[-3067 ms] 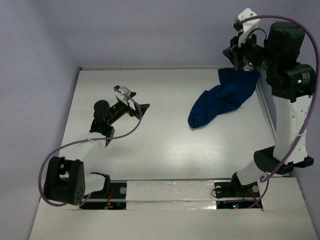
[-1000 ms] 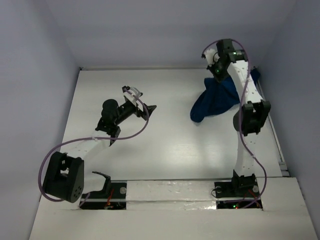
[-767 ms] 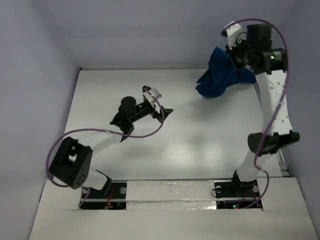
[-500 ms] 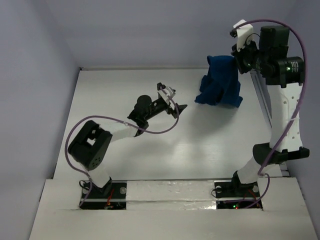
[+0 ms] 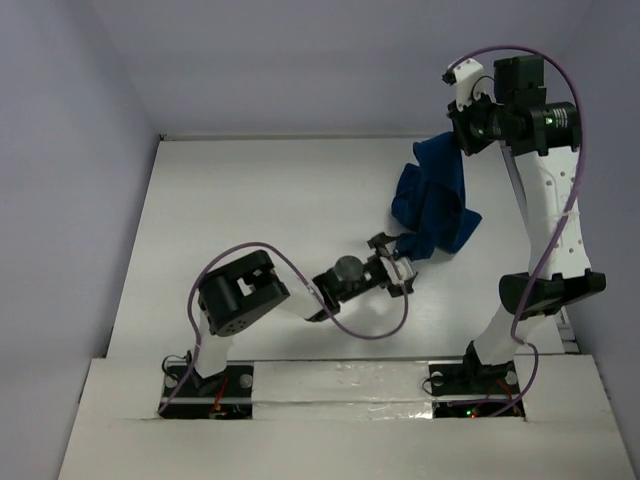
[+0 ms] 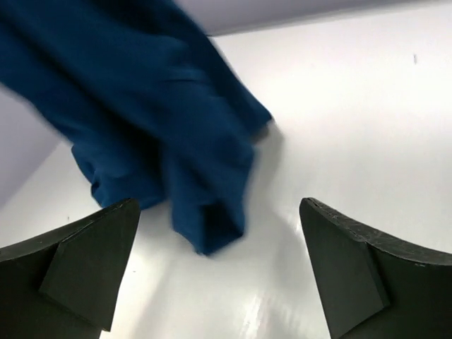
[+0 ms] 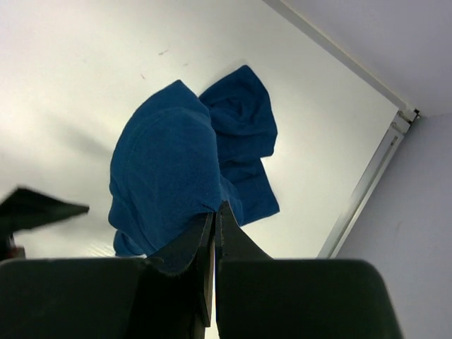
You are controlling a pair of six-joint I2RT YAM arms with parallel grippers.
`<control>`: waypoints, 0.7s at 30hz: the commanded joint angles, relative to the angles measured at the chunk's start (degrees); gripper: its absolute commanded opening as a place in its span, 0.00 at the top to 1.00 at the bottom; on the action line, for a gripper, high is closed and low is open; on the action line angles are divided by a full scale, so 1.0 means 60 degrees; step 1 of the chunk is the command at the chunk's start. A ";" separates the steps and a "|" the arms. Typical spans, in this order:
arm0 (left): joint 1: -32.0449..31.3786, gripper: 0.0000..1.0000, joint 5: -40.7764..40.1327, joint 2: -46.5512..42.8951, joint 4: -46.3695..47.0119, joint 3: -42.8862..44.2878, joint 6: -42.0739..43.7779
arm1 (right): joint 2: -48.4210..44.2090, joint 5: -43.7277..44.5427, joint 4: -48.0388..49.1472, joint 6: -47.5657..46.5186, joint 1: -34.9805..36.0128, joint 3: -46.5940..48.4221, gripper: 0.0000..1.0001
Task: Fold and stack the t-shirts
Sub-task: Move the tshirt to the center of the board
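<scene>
The dark navy-blue t-shirt point(image 5: 435, 200) hangs bunched from my right gripper point(image 5: 462, 138), which is raised high over the back right of the table and shut on the cloth's top edge. In the right wrist view the jaws point(image 7: 214, 212) are pressed together on a fold of the t-shirt point(image 7: 166, 166). The shirt's lower end reaches the table. My left gripper point(image 5: 398, 263) sits low beside that lower end, open. In the left wrist view the hanging t-shirt point(image 6: 176, 141) ends between and just beyond the spread fingers point(image 6: 85, 261), apart from both. No print shows.
The white table point(image 5: 250, 200) is bounded by lilac walls at the back and both sides. A metal rail point(image 7: 367, 183) runs along the table's right edge. My right arm's column point(image 5: 545, 250) stands right of the shirt.
My left arm has swung right and nearer across the table, ending at the shirt's lower end. My right gripper kept hold of the shirt aloft, and the cloth now hangs longer.
</scene>
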 commanded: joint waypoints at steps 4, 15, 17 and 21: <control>-0.1533 0.01 -0.3051 0.1188 0.4508 0.1102 0.4110 | 0.0158 -0.0036 0.0197 0.0411 0.0005 0.0658 1.00; -0.1434 0.02 -0.5675 0.3860 0.4736 0.5750 0.9170 | -0.0471 -0.0403 0.0402 0.0294 0.0005 -0.0499 1.00; -0.1345 0.03 -0.5689 0.3769 0.4657 0.5691 0.9968 | -0.0544 -0.0402 0.0563 0.0264 0.0005 -0.0777 1.00; -0.1169 0.02 -0.5938 0.3756 0.6224 0.5532 1.1381 | -0.0457 -0.0402 0.0724 0.0264 0.0005 -0.0910 1.00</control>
